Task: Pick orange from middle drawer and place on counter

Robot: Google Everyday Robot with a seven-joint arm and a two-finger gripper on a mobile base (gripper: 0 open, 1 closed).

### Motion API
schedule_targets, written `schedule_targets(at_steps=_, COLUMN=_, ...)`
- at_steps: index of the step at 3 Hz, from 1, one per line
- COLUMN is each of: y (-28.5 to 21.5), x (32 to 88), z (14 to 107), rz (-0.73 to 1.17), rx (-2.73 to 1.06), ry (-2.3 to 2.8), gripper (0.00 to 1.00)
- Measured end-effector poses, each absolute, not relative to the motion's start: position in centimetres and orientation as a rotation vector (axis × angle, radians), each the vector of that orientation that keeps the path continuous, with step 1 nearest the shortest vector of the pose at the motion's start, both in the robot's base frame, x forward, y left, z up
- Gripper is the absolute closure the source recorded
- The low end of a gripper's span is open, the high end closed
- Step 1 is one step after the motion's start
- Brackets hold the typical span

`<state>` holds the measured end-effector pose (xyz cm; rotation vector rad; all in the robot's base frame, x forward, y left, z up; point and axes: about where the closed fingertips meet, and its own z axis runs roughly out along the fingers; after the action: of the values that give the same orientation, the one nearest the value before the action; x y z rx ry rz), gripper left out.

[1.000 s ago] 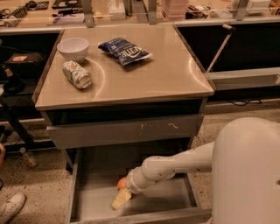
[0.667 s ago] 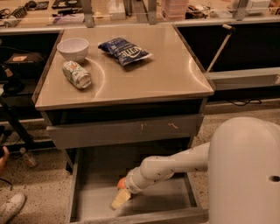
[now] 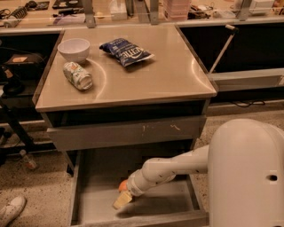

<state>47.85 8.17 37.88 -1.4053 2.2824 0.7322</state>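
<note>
The middle drawer [image 3: 95, 201] is pulled open at the bottom of the cabinet, showing its flat grey floor. The orange [image 3: 122, 185] lies on that floor near the middle, partly hidden behind my arm. My gripper [image 3: 121, 201] is down inside the drawer, just in front of and below the orange, its pale tip close to the floor. My white arm reaches in from the right. The counter [image 3: 151, 77] is the beige steel top above.
On the counter stand a white bowl [image 3: 74, 48], a can lying on its side [image 3: 77, 75] and a blue chip bag [image 3: 126, 51]. The drawer above [image 3: 128, 131], with pale scratch marks, overhangs the open one. A cluttered bench [image 3: 133, 11] runs behind. A shoe [image 3: 11, 210] is at lower left.
</note>
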Motion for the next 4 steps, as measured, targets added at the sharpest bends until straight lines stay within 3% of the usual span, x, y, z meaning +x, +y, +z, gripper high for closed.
schedule_targets(at_steps=3, y=8.2, x=47.8, z=37.9, rz=0.732, rx=-1.405, ry=2.282, gripper=0.89)
schedule_targets(at_steps=4, y=7.7, x=47.3, z=39.5, rz=0.732, rx=-1.383, ry=2.283, gripper=1.0)
